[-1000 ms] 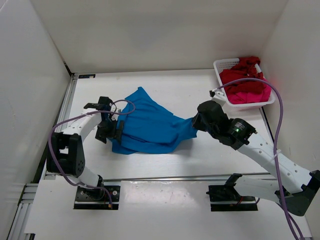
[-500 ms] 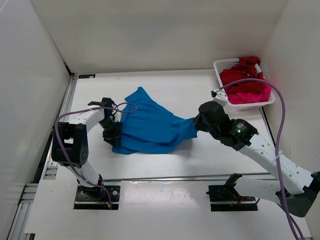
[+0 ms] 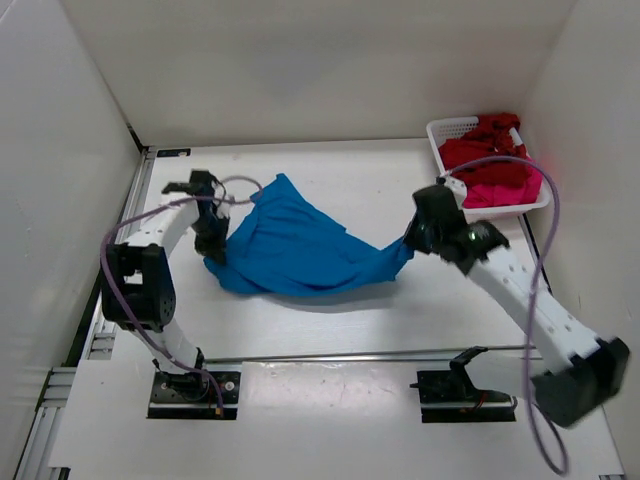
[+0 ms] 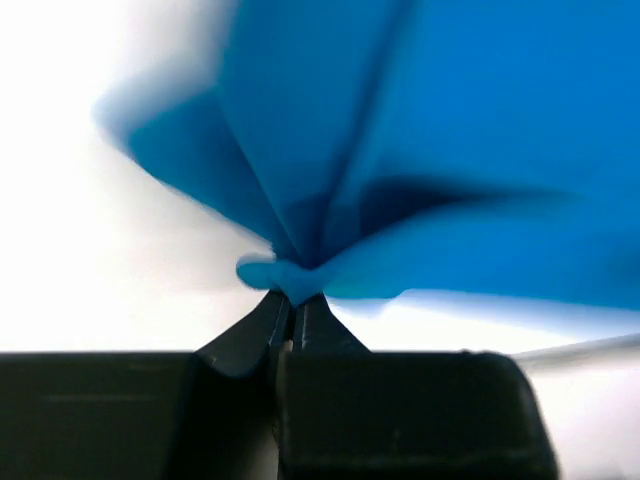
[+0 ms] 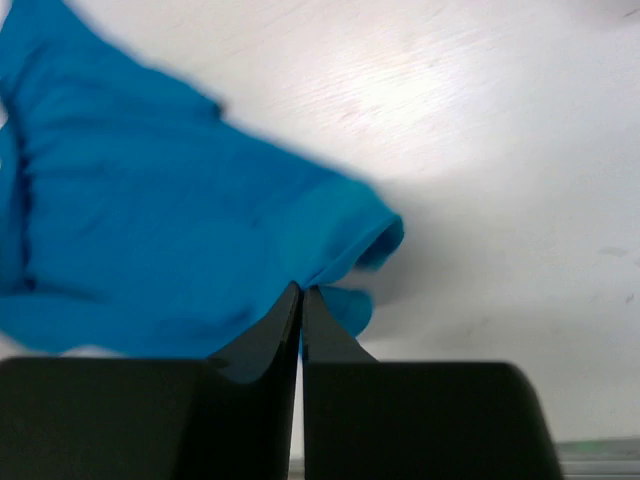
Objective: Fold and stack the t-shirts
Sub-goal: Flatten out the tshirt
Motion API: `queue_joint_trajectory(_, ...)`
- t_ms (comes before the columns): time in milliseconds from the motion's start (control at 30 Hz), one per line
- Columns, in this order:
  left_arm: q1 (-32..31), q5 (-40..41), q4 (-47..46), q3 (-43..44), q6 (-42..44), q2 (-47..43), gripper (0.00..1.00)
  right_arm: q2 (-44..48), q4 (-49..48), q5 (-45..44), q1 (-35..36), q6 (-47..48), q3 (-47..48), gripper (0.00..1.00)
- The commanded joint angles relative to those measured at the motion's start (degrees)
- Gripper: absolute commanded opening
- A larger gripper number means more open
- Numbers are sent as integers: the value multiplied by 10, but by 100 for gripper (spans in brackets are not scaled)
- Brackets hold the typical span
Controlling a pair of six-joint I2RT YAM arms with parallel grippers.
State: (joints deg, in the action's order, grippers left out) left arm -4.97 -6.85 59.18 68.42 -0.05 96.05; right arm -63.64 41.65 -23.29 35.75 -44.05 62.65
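Blue t-shirt sags across the middle of the desk, pinched at both ends. My left jaws are clamped on its left edge and my right jaws on what looks like a sleeve, so I can spread it flat for folding. Red shirt and pink shirt wait in the basket, far right.

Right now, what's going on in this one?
Both arms are working on the blue t-shirt, which stretches crumpled between them over the table. The left fingers are shut on a pinch of cloth at its left end, and the right fingers are shut on its right end, by a sleeve opening. It is not yet folded. The red t-shirt and pink t-shirt sit heaped in the white basket at the far right.
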Motion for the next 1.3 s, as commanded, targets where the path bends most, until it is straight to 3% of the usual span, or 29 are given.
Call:
queue_joint_trajectory(0,31,54,-36,190,1,6,10,-135,-51,178,-147,87,117,0)
queue_joint_trajectory(33,36,73,-22,250,1,22,10,-235,-26,210,-196,119,195,0)
queue_joint_trajectory(67,45,82,-17,373,1,50,10,-283,7,242,-211,133,390,0)
queue_joint_trajectory(133,51,117,-17,484,1,69,10,-399,90,250,-239,162,612,0)
queue_joint_trajectory(200,51,140,-49,563,1,57,10,-433,98,250,-244,174,833,0)
queue_joint_trajectory(233,51,155,-72,564,1,43,10,-416,56,244,-261,174,848,0)
queue_joint_trajectory(267,51,155,-109,564,1,30,10,-388,21,236,-268,168,828,0)
queue_joint_trajectory(333,51,155,-115,545,1,4,10,-271,-105,231,-281,151,644,0)
queue_joint_trajectory(400,37,161,-115,506,1,-16,10,-186,-169,238,-286,144,486,0)
queue_joint_trajectory(467,31,150,-109,455,1,-38,10,-154,-156,244,-272,150,426,0)
queue_joint_trajectory(600,13,145,-109,269,1,-100,10,-55,-141,255,-221,156,232,0)
queue_joint_trajectory(633,13,145,-109,236,1,-110,10,-36,-141,248,-213,148,143,0)
queue_joint_trajectory(833,1,140,-109,-19,1,-183,10,143,-146,207,-155,39,-181,0)
queue_joint_trajectory(1067,-11,177,-115,-226,1,-267,10,286,-67,131,3,-129,-365,0)
queue_joint_trajectory(1267,-11,232,-97,-303,1,-342,10,268,-36,66,115,-195,-357,0)
